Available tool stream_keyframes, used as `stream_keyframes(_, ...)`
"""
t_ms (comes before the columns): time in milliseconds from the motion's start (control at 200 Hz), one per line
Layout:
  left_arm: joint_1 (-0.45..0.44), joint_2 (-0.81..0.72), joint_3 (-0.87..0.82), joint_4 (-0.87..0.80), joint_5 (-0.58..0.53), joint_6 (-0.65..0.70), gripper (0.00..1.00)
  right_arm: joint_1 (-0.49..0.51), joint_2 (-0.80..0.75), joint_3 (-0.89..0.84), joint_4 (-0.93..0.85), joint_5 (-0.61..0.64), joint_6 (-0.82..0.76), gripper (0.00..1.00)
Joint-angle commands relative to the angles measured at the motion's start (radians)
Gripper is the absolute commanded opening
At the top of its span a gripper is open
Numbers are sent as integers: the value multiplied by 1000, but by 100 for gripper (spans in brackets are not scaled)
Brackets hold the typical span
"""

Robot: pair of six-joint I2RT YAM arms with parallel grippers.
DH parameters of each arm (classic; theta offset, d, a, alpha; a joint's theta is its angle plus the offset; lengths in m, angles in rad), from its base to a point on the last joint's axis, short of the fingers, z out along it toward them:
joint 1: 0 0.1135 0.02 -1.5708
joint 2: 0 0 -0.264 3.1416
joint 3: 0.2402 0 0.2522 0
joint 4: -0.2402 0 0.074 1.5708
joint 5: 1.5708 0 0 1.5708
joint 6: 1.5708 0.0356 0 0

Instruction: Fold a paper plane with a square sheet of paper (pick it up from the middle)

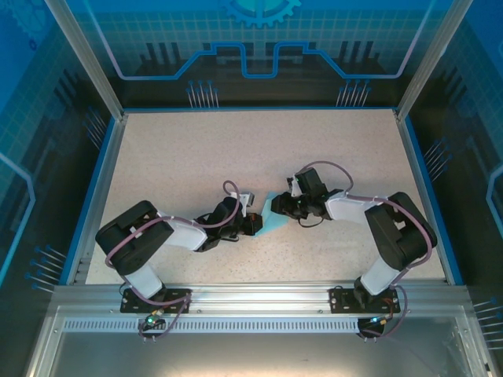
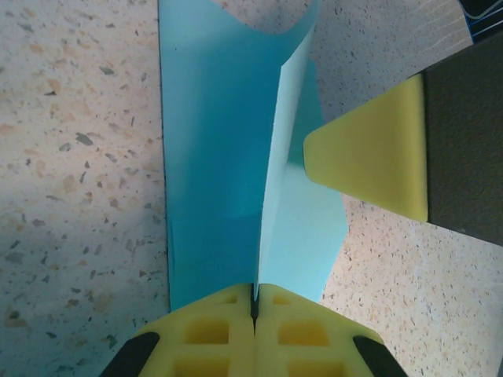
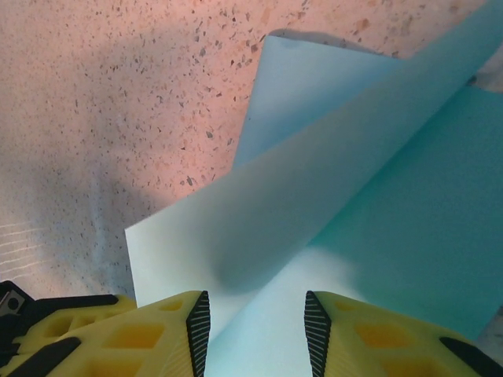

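Yellow pads of the left gripper (image 2: 253, 297) are pressed together on one end of a raised flap of the square sheet of paper (image 2: 212, 157), near the middle of the table (image 1: 196, 157). This flap runs straight away from them. I see the right gripper (image 3: 251, 318), jaws apart, beside the flap.

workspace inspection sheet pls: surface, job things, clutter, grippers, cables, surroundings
surface: speckled beige tabletop, blue-edged
job's things: light blue sheet of paper, partly folded, one flap standing up, between the grippers
clutter: nothing seen
grippers: left gripper shut on the paper's edge; right gripper open, jaws apart over the paper
cables: grey-purple cables loop along both arms
surroundings: aluminium frame, blue printed panels
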Motion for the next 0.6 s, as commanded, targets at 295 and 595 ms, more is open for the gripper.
stream_keyframes(295,38,55,20,-53,104,-133,4,28,64,57,-70,37,-19,42)
stream_keyframes(595,61,73,18,-46,127,-198,5,48,97,79,-95,54,-31,48)
